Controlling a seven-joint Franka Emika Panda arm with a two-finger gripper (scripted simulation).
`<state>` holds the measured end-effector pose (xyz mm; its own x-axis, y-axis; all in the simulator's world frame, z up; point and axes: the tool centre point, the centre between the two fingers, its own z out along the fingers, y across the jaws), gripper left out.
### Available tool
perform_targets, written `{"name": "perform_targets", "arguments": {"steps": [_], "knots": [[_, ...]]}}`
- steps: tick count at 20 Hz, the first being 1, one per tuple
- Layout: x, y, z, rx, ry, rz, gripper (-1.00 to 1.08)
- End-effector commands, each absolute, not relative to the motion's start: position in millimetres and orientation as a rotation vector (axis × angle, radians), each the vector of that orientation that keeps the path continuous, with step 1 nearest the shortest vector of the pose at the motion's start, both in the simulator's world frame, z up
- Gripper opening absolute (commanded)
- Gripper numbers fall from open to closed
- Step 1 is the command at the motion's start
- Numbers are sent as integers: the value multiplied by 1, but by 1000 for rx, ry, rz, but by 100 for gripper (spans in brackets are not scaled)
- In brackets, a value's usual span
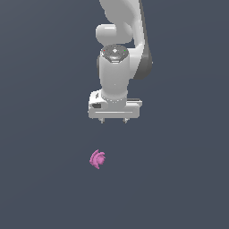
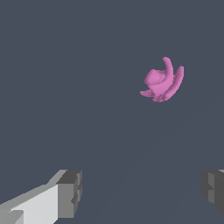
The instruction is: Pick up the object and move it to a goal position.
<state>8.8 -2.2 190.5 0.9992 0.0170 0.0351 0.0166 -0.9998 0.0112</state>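
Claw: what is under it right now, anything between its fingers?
Only bare grey floor lies under the open claw; nothing is between its fingers. The pink object sits apart, untouched. Nothing there is covered.

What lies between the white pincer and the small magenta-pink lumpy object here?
Nothing. The stretch between the white pincer and the small magenta-pink lumpy object is bare dark grey surface in the exterior view; the wrist view shows the same.

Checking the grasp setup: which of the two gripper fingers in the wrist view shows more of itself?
The finger with the white body behind its grey pad; the other finger is cut off at the frame edge.
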Motion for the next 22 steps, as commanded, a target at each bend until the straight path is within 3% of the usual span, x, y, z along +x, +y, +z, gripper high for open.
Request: {"name": "perform_targets", "arguments": {"steps": [1,10,22], "knots": [[9,-2,190,3130,26,55,100],[19,27,211,3143,110,121,100],[32,17,202,3148,22,108,100]]}}
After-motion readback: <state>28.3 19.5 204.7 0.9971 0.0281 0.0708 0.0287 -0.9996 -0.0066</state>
